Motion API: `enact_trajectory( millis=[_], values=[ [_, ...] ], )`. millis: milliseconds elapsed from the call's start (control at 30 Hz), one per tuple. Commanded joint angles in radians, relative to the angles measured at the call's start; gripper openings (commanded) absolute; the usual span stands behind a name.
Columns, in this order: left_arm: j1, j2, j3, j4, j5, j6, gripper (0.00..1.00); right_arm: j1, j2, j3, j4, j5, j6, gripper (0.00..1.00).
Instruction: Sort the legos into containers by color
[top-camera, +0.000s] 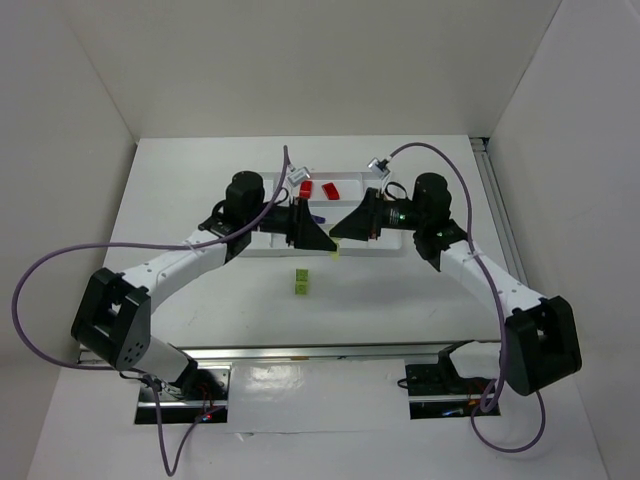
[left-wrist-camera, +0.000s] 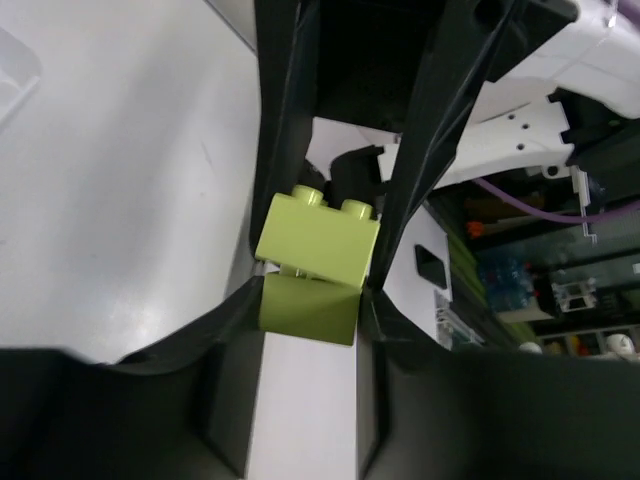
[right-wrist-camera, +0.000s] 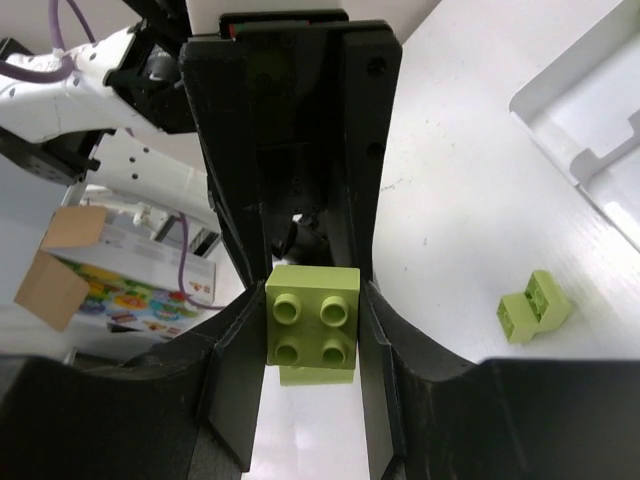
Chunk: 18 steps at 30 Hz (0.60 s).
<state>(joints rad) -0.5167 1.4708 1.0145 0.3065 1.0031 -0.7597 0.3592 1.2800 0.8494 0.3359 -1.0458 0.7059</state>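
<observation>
Between the two arms, by the near edge of the tray: green stack (right-wrist-camera: 312, 325), two yellow-green legos stuck together, caught from both sides.
Right gripper (right-wrist-camera: 313, 310): fingers closed on the stack, its studded face turned toward that wrist camera.
Left gripper (left-wrist-camera: 312, 300): comes in from the opposite end, fingers pressed to both flanks of the stack, so it grips too.
Why both hold: my guess is that each arm takes one lego so the pair can be pulled apart. A handover would look much the same.
Loose green (right-wrist-camera: 535, 305): lies on the table (top-camera: 200, 200) near the arms, well apart from the stack. It may also be two pieces joined, but it is too small to be sure.
Tray (right-wrist-camera: 585, 110): white, just beyond the grippers, close enough for a short carry.
Red legos (top-camera: 332, 189): two in a far compartment, so red looks sorted.
Green: none in the tray that I can see.
Risk: a crooked pull could flick a lego off the table.
</observation>
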Motion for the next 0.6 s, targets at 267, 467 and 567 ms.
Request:
enact_trajectory(
  millis=[267, 467, 567],
  values=[
    [0.026, -0.062, 0.027, -0.090, 0.011, 0.095, 0.00, -0.039, -0.004, 0.031, -0.011, 0.115, -0.009, 0.16],
    [0.110, -0.095, 0.027, -0.328, -0.015, 0.264, 0.00, -0.085, -0.013, 0.059, -0.150, 0.295, -0.051, 0.16],
    [0.168, -0.095, 0.048, -0.442, -0.088, 0.277, 0.00, -0.069, 0.056, 0.124, -0.360, 0.478, -0.127, 0.16]
  ],
)
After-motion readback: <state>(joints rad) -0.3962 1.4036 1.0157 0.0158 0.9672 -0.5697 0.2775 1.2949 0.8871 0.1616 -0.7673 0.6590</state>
